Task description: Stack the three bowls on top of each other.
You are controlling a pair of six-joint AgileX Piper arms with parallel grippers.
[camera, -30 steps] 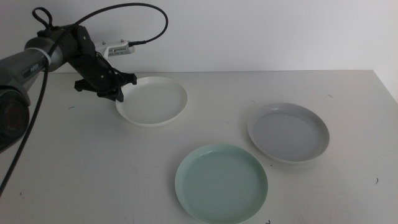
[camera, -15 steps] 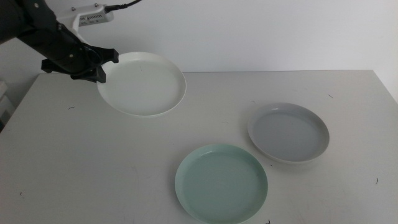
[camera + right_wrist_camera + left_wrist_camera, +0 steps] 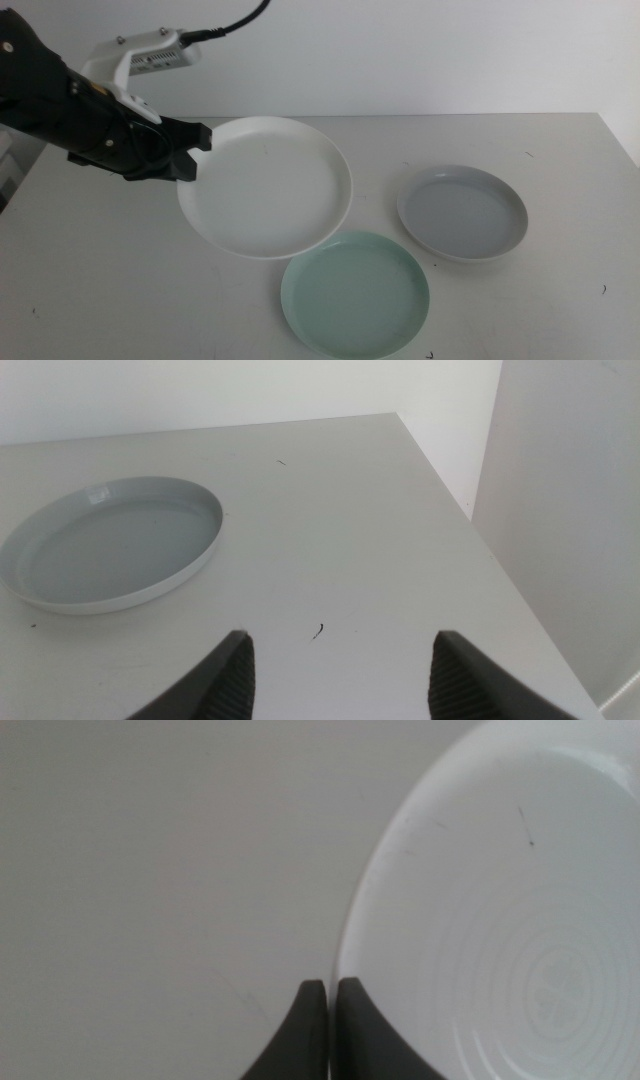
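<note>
Since half a second ago the white bowl (image 3: 267,186) has been carried nearer the mint green bowl (image 3: 355,294); it is held above the table (image 3: 120,280), its rim overlapping that bowl's far edge. The pale grey bowl (image 3: 463,211) rests right of the mint green bowl. The white rim is pinched by the left gripper (image 3: 183,158); the right gripper (image 3: 340,665), jaws spread, waits near the grey bowl.

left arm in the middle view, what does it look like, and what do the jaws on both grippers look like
The left arm is matte black, with a white camera module mounted on top and a black cable curving up from it. The left gripper has dark, angular black parts. In the wrist views, both pairs of jaws are dark grey and taper toward the tips; the right gripper shows no markings.
</note>
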